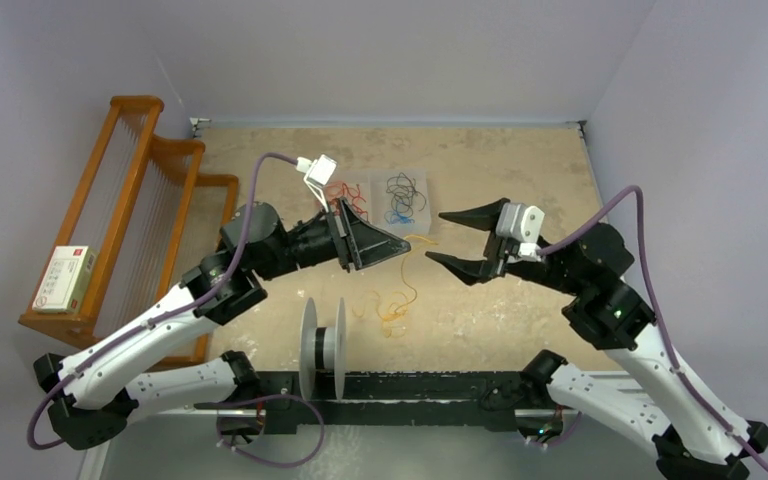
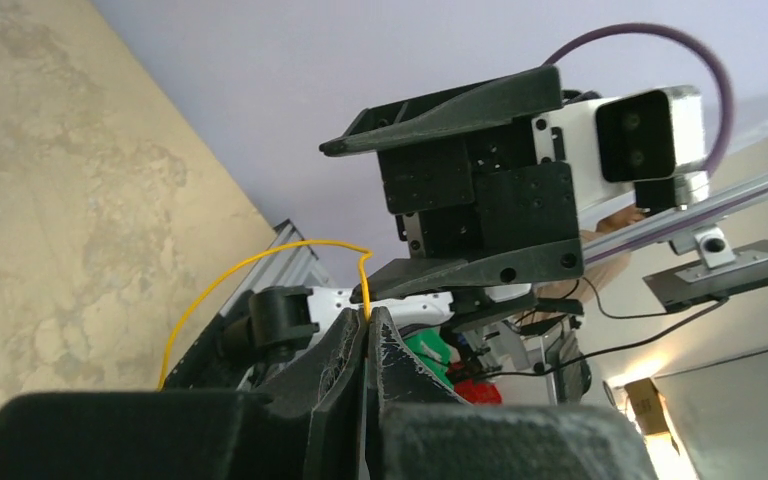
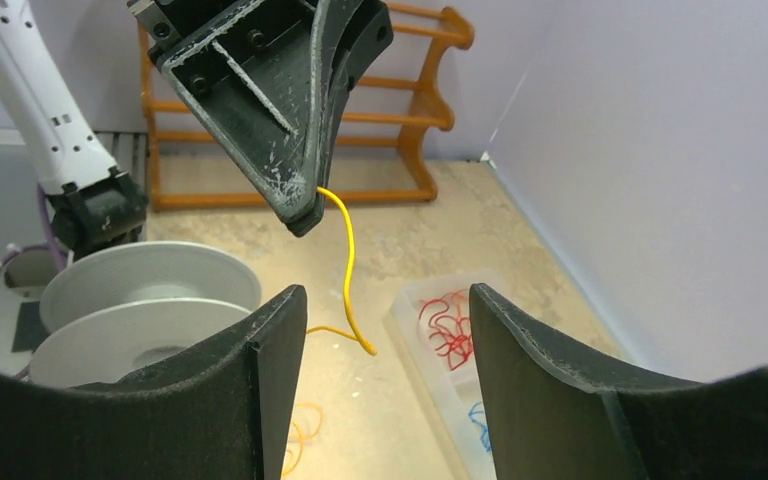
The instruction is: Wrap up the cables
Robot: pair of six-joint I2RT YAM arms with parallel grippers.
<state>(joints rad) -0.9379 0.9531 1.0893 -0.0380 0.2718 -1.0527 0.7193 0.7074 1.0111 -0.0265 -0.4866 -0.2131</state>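
My left gripper is shut on one yellow-orange cable and holds it above the table. In the left wrist view the cable rises from the closed tips and loops left and down. My right gripper is open and empty, facing the left tips from the right. In the right wrist view the cable hangs from the left gripper, between and beyond my right fingers. More yellow cables lie curled on the table. The white spool stands near the front edge.
A clear tray at the back holds red wires and black and blue wires. A wooden rack with a small box stands at the left. The red wires also show in the right wrist view.
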